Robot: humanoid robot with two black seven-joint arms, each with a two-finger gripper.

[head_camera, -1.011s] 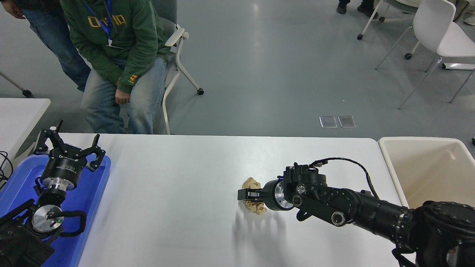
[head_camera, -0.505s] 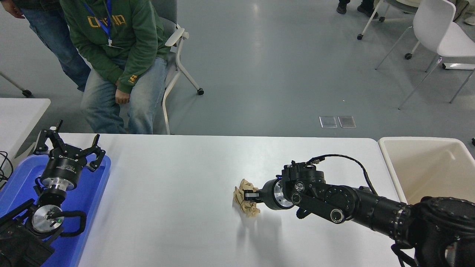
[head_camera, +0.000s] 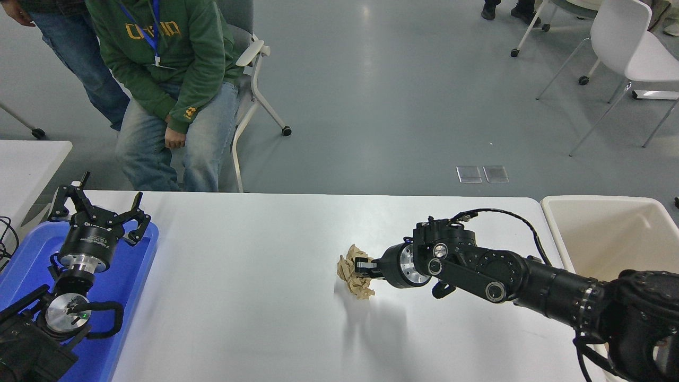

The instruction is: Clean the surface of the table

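Crumpled paper wad (head_camera: 354,271) near middle of table surface (head_camera: 254,276), somewhat toward right edge. Right gripper (head_camera: 362,266) at wad's right side, arm running back to lower right corner. Bin (head_camera: 610,239) just beyond table's right edge. Tray (head_camera: 130,281) at left edge, overhanging near left corner; left gripper (head_camera: 98,212) above tray's far end. Smaller table (head_camera: 26,164) off far left corner. Seated person (head_camera: 170,95) behind far edge, toward left; chair (head_camera: 626,48) far behind right.
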